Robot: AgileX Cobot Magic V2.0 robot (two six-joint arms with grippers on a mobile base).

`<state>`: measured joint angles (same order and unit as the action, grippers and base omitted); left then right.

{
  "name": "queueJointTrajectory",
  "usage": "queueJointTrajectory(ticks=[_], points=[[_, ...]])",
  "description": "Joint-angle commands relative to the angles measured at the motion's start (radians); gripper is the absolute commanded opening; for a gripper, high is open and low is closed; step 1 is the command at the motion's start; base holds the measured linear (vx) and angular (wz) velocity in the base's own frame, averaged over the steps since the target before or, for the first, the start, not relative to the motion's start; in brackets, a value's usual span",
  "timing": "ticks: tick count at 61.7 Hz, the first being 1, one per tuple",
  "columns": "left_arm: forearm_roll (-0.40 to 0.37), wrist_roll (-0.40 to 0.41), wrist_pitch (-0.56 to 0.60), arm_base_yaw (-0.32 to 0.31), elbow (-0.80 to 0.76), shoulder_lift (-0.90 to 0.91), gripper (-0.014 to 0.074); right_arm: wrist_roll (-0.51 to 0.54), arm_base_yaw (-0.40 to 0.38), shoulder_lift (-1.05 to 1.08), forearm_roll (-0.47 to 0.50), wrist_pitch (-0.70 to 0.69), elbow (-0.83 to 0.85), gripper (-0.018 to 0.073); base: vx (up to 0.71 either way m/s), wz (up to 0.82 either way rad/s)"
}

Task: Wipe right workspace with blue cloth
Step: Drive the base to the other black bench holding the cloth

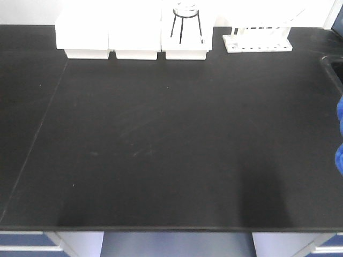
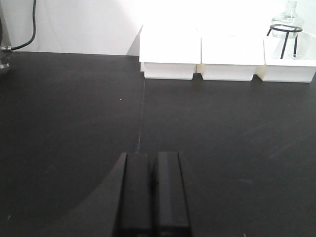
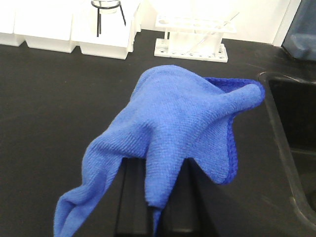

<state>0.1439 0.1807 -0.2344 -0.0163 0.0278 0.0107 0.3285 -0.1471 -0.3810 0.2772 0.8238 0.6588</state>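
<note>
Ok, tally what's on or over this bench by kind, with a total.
white bins: 3
white tube rack: 1
glass flask on wire stand: 1
blue cloth: 1
blue-grey tub: 1
Total: at least 7

Black benchtop point(image 1: 161, 134) fills the front view, with a thin seam point(image 1: 43, 123) running diagonally at left. Along the top edge are three white bins point(image 1: 134, 32) in a row, with a glass flask point(image 2: 290, 15) on a black wire tripod point(image 1: 186, 27) at the rightmost bin. White tube rack point(image 1: 257, 40) just right. Sink rim point(image 3: 284, 148) at right edge. Blue drawer fronts point(image 1: 27, 241) bottom left.
</note>
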Motion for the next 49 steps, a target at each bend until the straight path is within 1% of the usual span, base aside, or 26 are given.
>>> queueJointTrajectory(ticks=[1,49], points=[[0.001,0.008,0.080,-0.004,0.030,0.016,-0.0006,0.008,0.001,-0.010,0.010,-0.080,0.027,-0.0004,-0.16,0.03],[0.001,0.008,0.080,-0.004,0.030,0.016,-0.0006,0.008,0.001,-0.010,0.010,-0.080,0.027,-0.0004,-0.24,-0.05]])
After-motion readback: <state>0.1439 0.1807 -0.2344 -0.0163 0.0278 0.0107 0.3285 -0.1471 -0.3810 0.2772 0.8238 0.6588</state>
